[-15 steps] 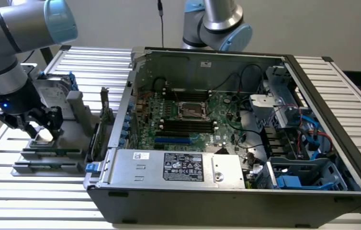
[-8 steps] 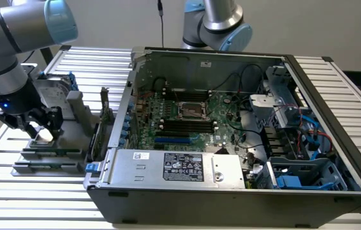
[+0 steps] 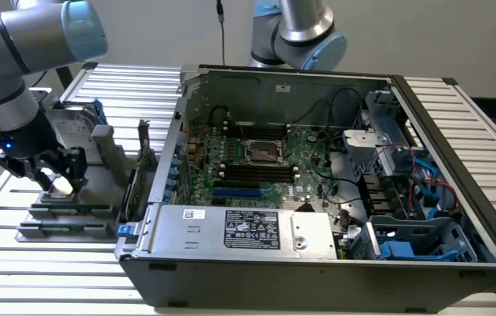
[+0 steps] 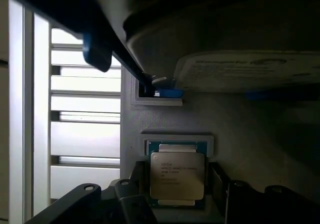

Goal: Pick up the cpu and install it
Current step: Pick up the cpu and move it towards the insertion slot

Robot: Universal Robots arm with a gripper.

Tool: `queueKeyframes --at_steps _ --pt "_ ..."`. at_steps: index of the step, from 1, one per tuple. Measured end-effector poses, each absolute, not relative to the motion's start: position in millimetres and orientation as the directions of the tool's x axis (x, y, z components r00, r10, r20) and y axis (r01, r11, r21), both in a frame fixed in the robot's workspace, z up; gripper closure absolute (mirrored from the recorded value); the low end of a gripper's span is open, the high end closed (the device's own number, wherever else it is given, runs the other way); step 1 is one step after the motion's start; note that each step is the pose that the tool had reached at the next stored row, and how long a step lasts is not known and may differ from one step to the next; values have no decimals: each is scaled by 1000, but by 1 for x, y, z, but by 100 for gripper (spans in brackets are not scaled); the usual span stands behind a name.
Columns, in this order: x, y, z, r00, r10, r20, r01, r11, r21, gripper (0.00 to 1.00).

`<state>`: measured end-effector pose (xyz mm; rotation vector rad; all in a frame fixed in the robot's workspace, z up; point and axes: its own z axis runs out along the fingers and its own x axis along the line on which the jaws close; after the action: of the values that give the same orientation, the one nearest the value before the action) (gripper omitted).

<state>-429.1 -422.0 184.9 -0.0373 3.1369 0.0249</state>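
The arm (image 3: 11,99) reaches down in the upper left of the exterior view, its black wrist low over a grey holder (image 3: 64,217) that lies on the white slatted surface (image 3: 20,276) at the exterior view's left, just beside the open computer case (image 3: 318,276). The jaws stand wide and grip nothing. In the wrist view one dark finger shows on each side of the cpu (image 4: 177,176), just beside its edges; whether either touches it cannot be told. The cpu lies flat in a square recess of the holder, silvery lid up with small dark print on it and a darker green rim around it. Near it on the same holder, in the wrist view, a large grey hard drive (image 4: 240,39) with a pale label sits in a blue bracket (image 4: 167,93). In the middle of the exterior view the case lies on its side with its panel off, showing the green motherboard (image 3: 310,148) and its square metal-framed socket (image 3: 264,151), well apart from the cpu. A silver power supply (image 3: 230,229) with a black label runs along the case's near edge, in the lower middle of the frame.
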Motion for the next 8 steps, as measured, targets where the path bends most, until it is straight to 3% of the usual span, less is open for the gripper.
queueKeyframes --at_steps 8 --pt "-429 -422 185 -1000 -23 -5 -23 1000 16 38"
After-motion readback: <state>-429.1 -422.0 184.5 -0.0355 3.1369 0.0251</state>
